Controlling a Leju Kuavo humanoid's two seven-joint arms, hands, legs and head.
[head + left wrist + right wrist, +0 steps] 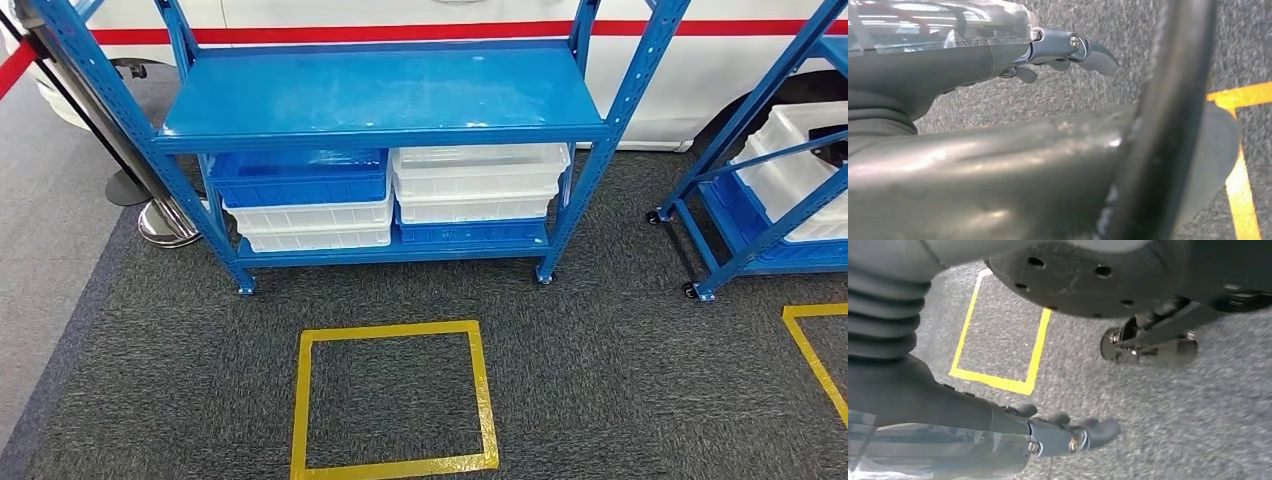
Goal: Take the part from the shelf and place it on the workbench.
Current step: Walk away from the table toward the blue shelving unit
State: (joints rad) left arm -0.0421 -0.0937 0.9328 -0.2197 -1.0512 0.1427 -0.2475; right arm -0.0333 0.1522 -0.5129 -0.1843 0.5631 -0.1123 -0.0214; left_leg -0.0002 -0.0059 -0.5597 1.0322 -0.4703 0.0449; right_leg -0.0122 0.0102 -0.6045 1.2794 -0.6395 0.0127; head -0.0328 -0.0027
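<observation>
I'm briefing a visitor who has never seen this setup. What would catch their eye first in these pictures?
First the blue shelf, straight ahead on the dark carpet, its top level bare and glossy. Under it, stacked blue and white bins fill the lower level. Nearer, a yellow tape square marks the floor, and both wrist views show an empty hand, the left hand and the right hand, hanging over the carpet.

I am looking at a factory-style demo floor: ahead of my hanging left hand stands a blue steel shelf stacked with blue and white plastic bins, with yellow tape squares on grey carpet and a stanchion base beside.
</observation>
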